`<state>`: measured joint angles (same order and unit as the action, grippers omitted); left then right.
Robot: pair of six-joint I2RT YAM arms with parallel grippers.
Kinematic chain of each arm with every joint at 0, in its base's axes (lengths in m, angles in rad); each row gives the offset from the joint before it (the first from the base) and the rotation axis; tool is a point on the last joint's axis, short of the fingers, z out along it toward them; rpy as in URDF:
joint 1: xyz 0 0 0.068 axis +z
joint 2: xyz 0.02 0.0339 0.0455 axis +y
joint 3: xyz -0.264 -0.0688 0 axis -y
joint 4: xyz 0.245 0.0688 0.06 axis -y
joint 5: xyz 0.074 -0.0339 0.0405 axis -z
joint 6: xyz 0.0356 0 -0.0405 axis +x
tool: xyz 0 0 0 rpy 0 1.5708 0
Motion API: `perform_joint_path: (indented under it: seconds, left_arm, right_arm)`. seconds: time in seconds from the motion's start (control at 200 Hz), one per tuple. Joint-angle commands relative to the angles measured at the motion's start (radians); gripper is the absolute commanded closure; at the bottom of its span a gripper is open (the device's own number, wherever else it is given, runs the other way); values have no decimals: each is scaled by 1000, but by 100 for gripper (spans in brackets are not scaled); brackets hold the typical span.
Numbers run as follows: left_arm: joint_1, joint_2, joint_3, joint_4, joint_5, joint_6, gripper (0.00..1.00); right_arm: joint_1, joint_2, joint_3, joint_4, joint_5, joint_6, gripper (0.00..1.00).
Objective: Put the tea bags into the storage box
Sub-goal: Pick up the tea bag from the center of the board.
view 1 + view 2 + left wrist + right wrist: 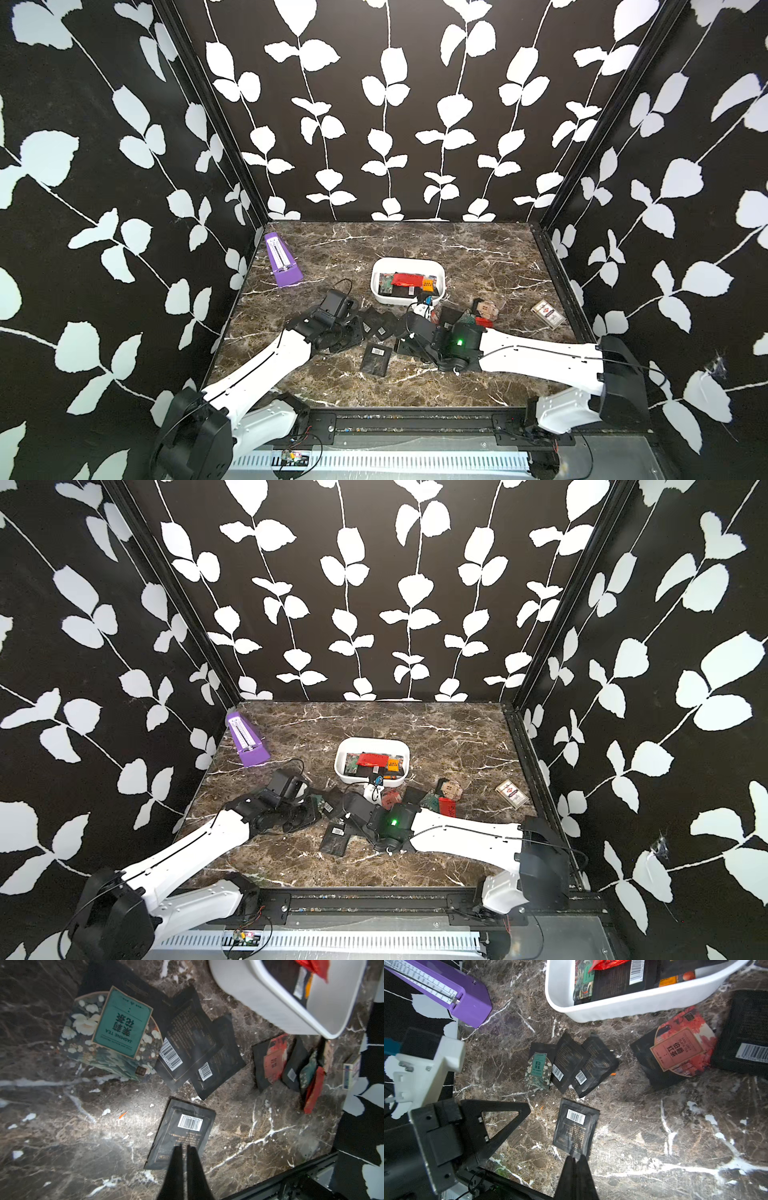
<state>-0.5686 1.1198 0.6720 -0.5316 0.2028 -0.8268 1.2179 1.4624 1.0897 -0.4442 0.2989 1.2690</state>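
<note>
Nearest: lone black tea bag (376, 359) lay flat on desk (415, 390), between both arms. Fingers of left pincer (184, 1148) were together, tips over bag's edge. Fingers of right pincer (575, 1158) looked together at same bag; grip could not be told. Beyond: overlapping black tea bags (378, 324), jasmine sachet (116, 1028) beside them; mixed cluster (484, 311) to right. Farther: storage box (384, 299) held red, orange and black bags. Purple metronome (282, 262) stood in far left corner.

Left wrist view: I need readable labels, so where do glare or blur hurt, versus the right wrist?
Left wrist view: glare on the table beside the lone black tea bag, barcode crisp; storage box blurred. Right wrist view: even light, salmon tea bag print sharp.
</note>
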Motion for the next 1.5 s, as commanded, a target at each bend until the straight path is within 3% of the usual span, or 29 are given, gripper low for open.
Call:
perform_joint_path:
  seconds: [0.0,0.1,0.22,0.65,1.495]
  left_arm:
    - [1,36,-24,37,34,1,100]
    - [2,25,-110,113,47,-38,100]
    - [1,26,-186,194,72,-68,100]
    - [2,73,-208,260,99,-76,100]
    - [-23,153,-272,380,140,-110,100]
  right_arm:
    - [-7,16,-71,88,-9,23,81]
    - [-6,56,-125,211,-44,50,69]
    - [-6,122,-136,291,-78,54,64]
    - [-4,250,-177,404,-143,101,63]
    - [0,284,-186,375,-163,136,60]
